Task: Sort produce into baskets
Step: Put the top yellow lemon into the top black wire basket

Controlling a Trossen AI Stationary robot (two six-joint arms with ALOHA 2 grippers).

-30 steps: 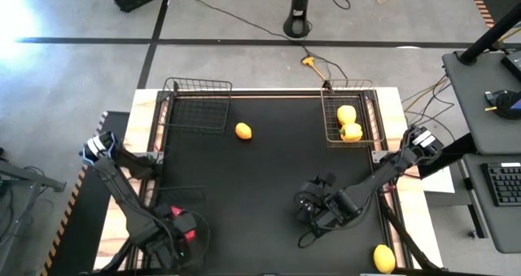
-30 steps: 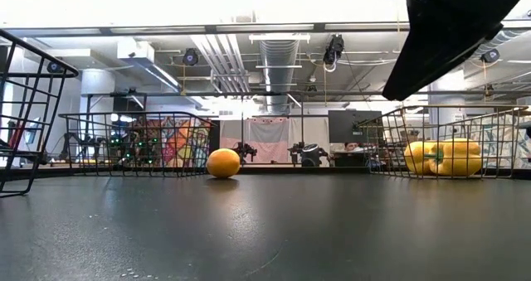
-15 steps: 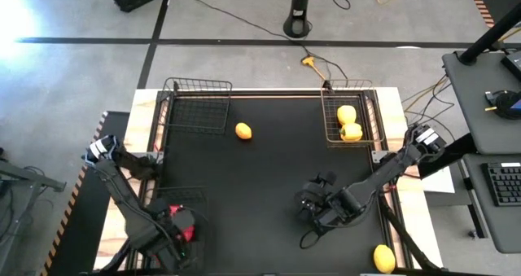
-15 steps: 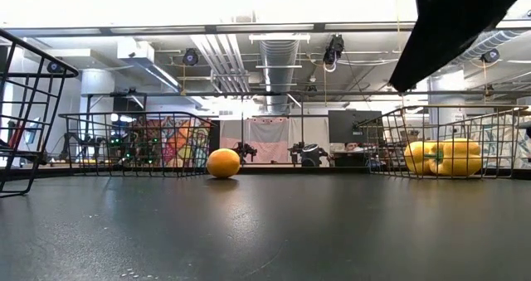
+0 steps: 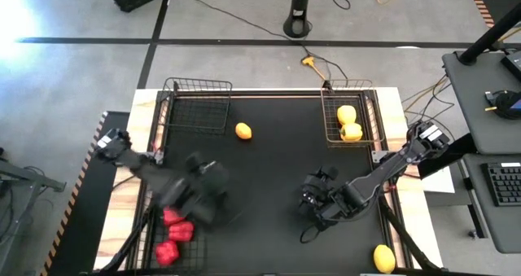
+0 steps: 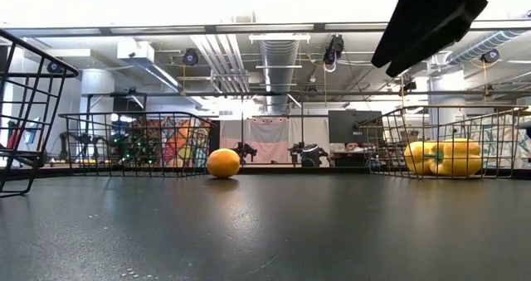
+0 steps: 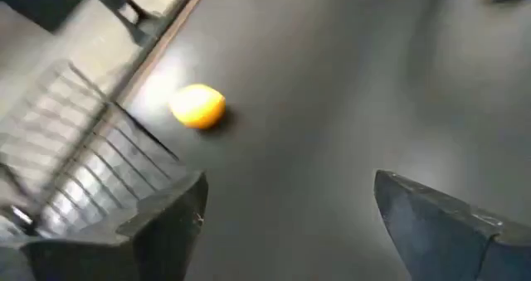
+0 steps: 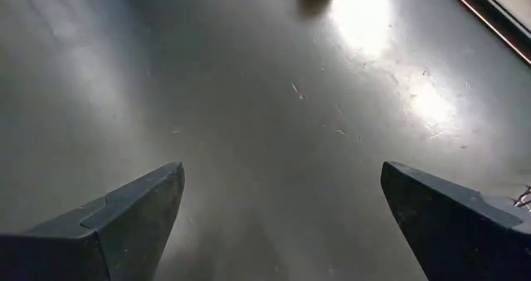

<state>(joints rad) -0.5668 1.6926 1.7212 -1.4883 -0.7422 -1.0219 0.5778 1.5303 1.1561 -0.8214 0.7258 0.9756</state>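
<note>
An orange lemon [image 5: 243, 130] lies on the black mat near the far-left wire basket [image 5: 198, 105]; it also shows in the left wrist view [image 7: 198, 106] and the low view [image 6: 223, 162]. Two yellow peppers [image 5: 349, 123] sit in the far-right basket [image 5: 368, 105]. Three red peppers [image 5: 173, 231] lie in the near-left basket [image 6: 25, 107]. My left gripper [image 5: 207, 172] hangs open above the mat left of centre, nothing between its fingers [image 7: 286, 198]. My right gripper [image 5: 312, 196] stands open above the mat right of centre, also with nothing between its fingers [image 8: 282, 198].
Another lemon [image 5: 383, 258] lies on the mat, just inside its near-right corner. Bare mat stretches between the two grippers and toward the far edge. In the low view a dark arm [image 6: 431, 20] hangs in from the upper right.
My left gripper has risen out of the near-left basket and swung fast toward the table's middle and far side, tipping up from pointing steeply down. The red peppers it covered now show in that basket. My right gripper has crept up slightly.
</note>
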